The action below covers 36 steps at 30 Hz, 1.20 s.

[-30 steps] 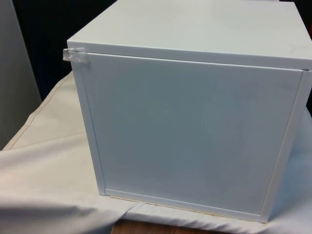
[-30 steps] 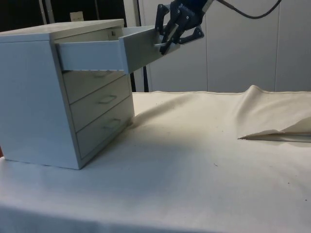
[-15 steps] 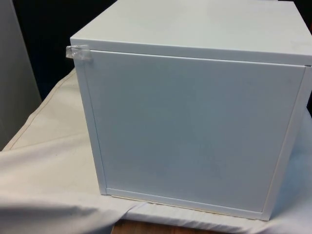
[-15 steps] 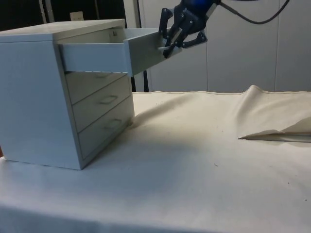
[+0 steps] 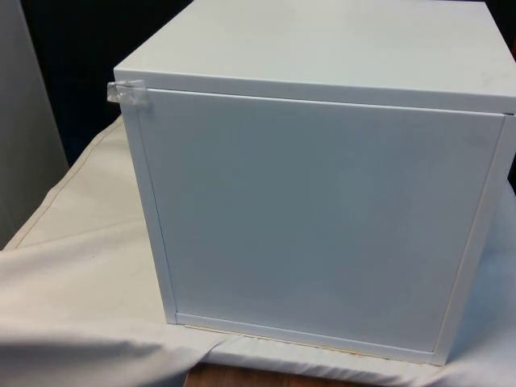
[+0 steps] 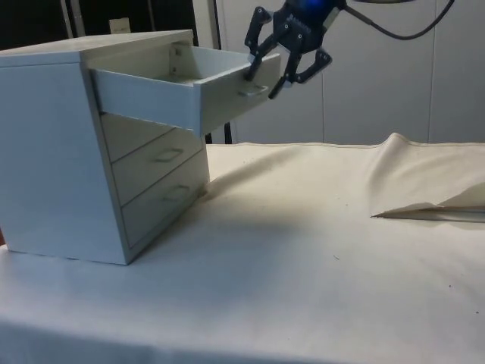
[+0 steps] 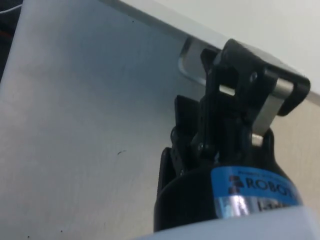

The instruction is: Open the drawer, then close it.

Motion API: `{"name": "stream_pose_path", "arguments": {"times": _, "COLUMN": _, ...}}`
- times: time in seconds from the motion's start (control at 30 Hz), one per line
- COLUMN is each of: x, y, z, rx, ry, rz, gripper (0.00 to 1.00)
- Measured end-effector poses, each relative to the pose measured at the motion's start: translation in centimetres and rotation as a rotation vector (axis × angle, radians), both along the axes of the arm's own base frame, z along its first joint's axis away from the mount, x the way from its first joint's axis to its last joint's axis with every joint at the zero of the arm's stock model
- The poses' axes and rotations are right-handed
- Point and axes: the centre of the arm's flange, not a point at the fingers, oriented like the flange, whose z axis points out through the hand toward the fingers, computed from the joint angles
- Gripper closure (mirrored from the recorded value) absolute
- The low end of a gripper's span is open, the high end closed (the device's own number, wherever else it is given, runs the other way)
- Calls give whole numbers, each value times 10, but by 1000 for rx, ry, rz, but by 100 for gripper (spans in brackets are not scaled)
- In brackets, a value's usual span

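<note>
Side view: top drawer [image 6: 182, 95] is pulled well out of the chest [image 6: 53, 152] and sags, front end lower than the back. Its handle [image 6: 254, 91] sits on the front face, right at the gripper [image 6: 271, 76]. Three lower drawers [image 6: 155, 178] are shut.

Gripper is in front of the drawer face, just above and beside the handle. In the side view the fingers [image 6: 251, 70] look spread, with the handle near them rather than clamped. Wrist view puts the handle [image 7: 192, 65] behind the finger links, with the drawer front [image 7: 90, 125] close up. You can read the hand as open and off the handle, or barely touching it.

My read on the step: opening looks done, you're at the turnaround. The close is what's left.

Next move calls for a push on the drawer front, along the slide direction, back into the chest. Since the drawer droops, expect it to bind if you push low or at an angle; contact near the handle, square to the face, seems safest. No grasp needed for that.

Chest stands on the cloth [image 6: 303, 250] at one end of the table. The front view gives you its plain back panel [image 5: 322, 218], with a bit of tape [image 5: 127, 93] on the upper corner at the front view's left.
</note>
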Motion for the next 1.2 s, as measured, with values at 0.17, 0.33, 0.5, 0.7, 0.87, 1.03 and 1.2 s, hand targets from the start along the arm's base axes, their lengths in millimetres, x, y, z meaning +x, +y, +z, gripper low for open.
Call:
{"name": "stream_pose_path", "arguments": {"times": 0.17, "x": -2, "y": 0, "z": -3, "rx": 3, "ry": 0, "rz": -1, "gripper": 28}}
{"name": "stream_pose_path", "arguments": {"times": 0.33, "x": -2, "y": 0, "z": -3, "rx": 3, "ry": 0, "rz": -1, "gripper": 1}}
{"name": "stream_pose_path", "arguments": {"times": 0.5, "x": -2, "y": 0, "z": -3, "rx": 3, "ry": 0, "rz": -1, "gripper": 0}}
{"name": "stream_pose_path", "arguments": {"times": 0.7, "x": -2, "y": -1, "z": -3, "rx": 3, "ry": 3, "rz": -2, "gripper": 0}}
{"name": "stream_pose_path", "arguments": {"times": 0.87, "x": -7, "y": 1, "z": -12, "rx": 3, "ry": 23, "rz": 2, "gripper": 0}}
{"name": "stream_pose_path", "arguments": {"times": 1.03, "x": -7, "y": 1, "z": -12, "rx": 3, "ry": 23, "rz": 2, "gripper": 0}}
{"name": "stream_pose_path", "arguments": {"times": 1.2, "x": -10, "y": 1, "z": -16, "rx": 3, "ry": 32, "rz": 4, "gripper": 0}}
